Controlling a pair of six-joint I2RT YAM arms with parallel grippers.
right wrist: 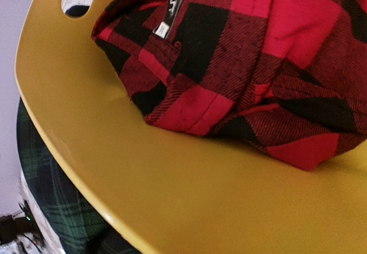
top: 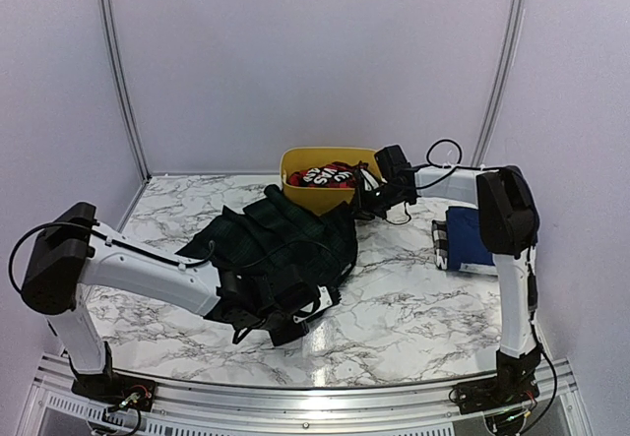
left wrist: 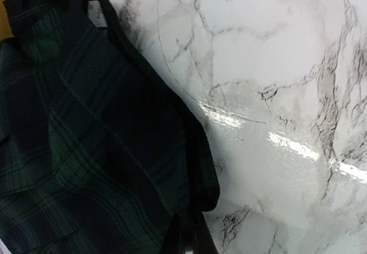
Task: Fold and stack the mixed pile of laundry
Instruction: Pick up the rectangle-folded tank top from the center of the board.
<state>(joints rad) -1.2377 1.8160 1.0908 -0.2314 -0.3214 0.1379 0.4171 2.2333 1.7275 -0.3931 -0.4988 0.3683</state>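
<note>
Left claw (top: 295, 326) clenched on the dark green-navy tartan cloth garment (top: 285, 239). Right claw (top: 369, 205) clenched too. Just ahead of it, the red-and-black checked garment (right wrist: 241, 65) fills a yellow plastic tub (right wrist: 143, 168) (label visible from the wrist).

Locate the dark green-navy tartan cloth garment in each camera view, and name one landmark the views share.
Top external: tartan garment, spread across the middle.
Left wrist: fills the left half.
Right wrist: lower-left corner, below the rim of the yellow plastic tub.
Shared landmark: that tub, bordering the garment in top and right wrist views.
</note>
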